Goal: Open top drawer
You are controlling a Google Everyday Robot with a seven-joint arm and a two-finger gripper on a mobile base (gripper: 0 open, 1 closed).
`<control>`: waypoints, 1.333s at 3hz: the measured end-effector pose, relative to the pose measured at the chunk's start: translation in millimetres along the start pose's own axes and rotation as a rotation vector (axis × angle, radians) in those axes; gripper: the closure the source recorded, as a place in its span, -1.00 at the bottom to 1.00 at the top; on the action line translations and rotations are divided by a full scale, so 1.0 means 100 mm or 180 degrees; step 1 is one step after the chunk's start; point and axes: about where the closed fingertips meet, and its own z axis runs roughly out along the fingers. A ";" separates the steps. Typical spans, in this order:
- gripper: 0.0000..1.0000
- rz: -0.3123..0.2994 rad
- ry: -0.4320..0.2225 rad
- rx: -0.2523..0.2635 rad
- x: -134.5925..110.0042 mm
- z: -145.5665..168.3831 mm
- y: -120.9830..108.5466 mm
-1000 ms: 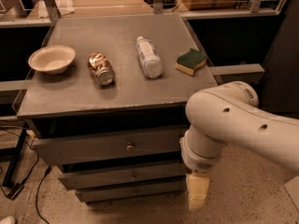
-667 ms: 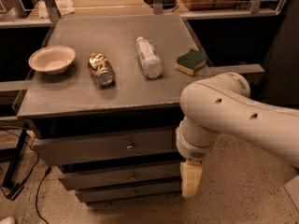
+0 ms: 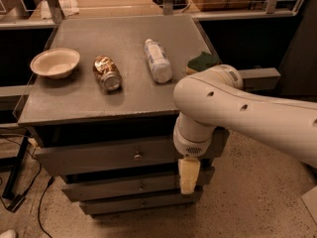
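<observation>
The top drawer [image 3: 94, 157] is the tallest grey front under the grey cabinet top, with a small round metal knob [image 3: 137, 156] at its centre. It looks closed. Two slimmer grey drawer fronts [image 3: 119, 186] sit below it. My white arm reaches in from the right, and its wrist covers part of the drawer right of the knob. My gripper [image 3: 188, 176] hangs pale and downward in front of the drawers, to the right of the knob and a little below it, apart from it.
On the cabinet top [image 3: 124, 98] lie a white bowl [image 3: 54, 62], a crushed can [image 3: 107, 73], a clear bottle on its side [image 3: 158, 60] and a green sponge [image 3: 202, 61]. Cables [image 3: 20, 182] and a stand leg are on the floor at the left. Shelving stands behind.
My arm has swung left and up across the drawer fronts, bringing the gripper closer to the knob. The drawers and tabletop objects have not moved.
</observation>
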 end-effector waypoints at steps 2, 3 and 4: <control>-1.00 0.0030 0.0028 -0.0061 0.06 0.12 -0.08; -1.00 -0.0025 -0.0002 -0.0097 0.01 0.43 -0.22; -1.00 -0.0054 -0.0010 -0.0090 0.00 0.49 -0.25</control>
